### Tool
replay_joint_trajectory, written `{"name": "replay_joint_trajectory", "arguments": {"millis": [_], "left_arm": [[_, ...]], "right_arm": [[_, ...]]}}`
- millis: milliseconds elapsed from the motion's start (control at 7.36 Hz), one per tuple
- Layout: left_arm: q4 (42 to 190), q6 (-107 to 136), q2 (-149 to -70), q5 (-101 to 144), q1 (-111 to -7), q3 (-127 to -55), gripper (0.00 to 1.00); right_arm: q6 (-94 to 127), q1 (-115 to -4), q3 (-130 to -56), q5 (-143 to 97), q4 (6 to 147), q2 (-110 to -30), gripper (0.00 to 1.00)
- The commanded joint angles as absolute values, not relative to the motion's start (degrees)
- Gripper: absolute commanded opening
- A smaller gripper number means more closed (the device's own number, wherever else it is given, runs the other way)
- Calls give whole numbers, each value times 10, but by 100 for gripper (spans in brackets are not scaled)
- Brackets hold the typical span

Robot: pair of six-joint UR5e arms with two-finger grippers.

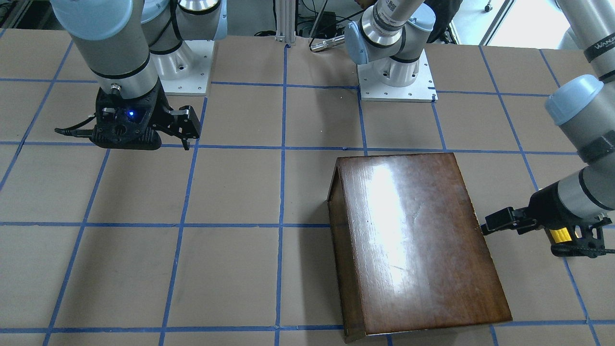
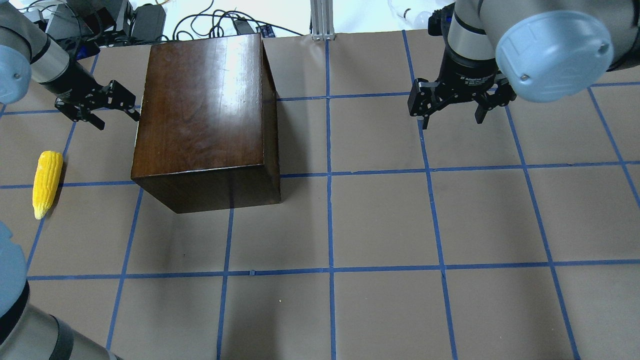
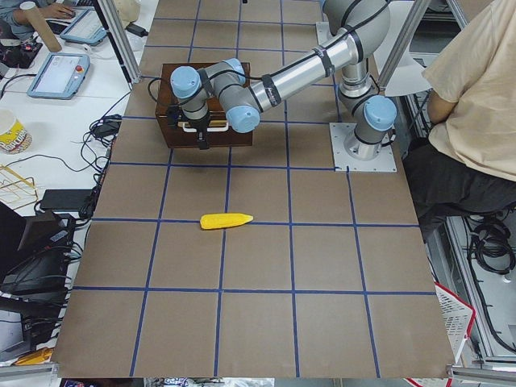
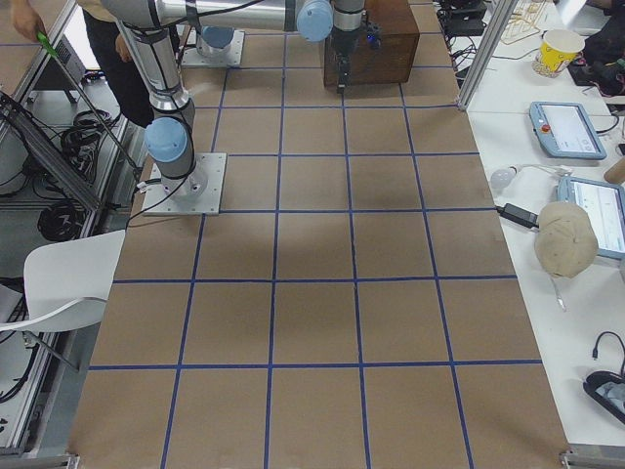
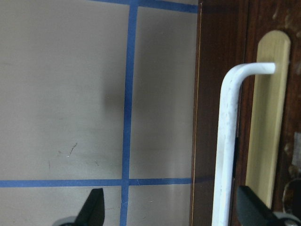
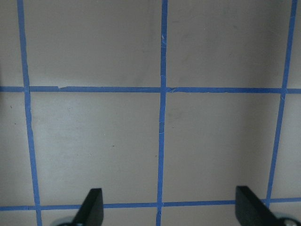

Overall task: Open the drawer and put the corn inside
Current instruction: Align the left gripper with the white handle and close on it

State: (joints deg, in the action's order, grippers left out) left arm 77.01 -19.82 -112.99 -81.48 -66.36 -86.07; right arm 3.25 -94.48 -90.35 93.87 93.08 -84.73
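Observation:
The dark-brown cabinet point(image 2: 205, 115) stands at the far left of the table, at the near right in the front-facing view point(image 1: 413, 240). Its drawer is shut; the left wrist view shows the dark front panel point(image 5: 209, 117) with a white bar handle point(image 5: 228, 150). The yellow corn point(image 2: 47, 182) lies on the table to the left of the cabinet, apart from it, and also shows in the exterior left view point(image 3: 226, 220). My left gripper point(image 2: 118, 122) is open and empty just in front of the drawer front, and the handle lies between its fingers in the wrist view. My right gripper point(image 2: 452, 120) is open and empty above the bare table.
The table is brown paper with a blue tape grid point(image 2: 328, 175). The two arm bases point(image 1: 396, 77) stand at the robot's edge. People sit beside the table in the side views point(image 3: 476, 89). Tablets and cables lie on side benches point(image 4: 566, 127).

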Motion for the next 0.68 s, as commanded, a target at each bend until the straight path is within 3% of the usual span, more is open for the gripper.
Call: {"name": "replay_joint_trajectory", "arguments": {"millis": [0, 544], "left_arm": [[770, -202, -1131, -801, -664, -861, 100], [766, -228, -1140, -790, -664, -861, 100]], "right_arm": [[33, -945, -904, 938, 931, -847, 100], [33, -945, -904, 939, 931, -847, 100]]}}
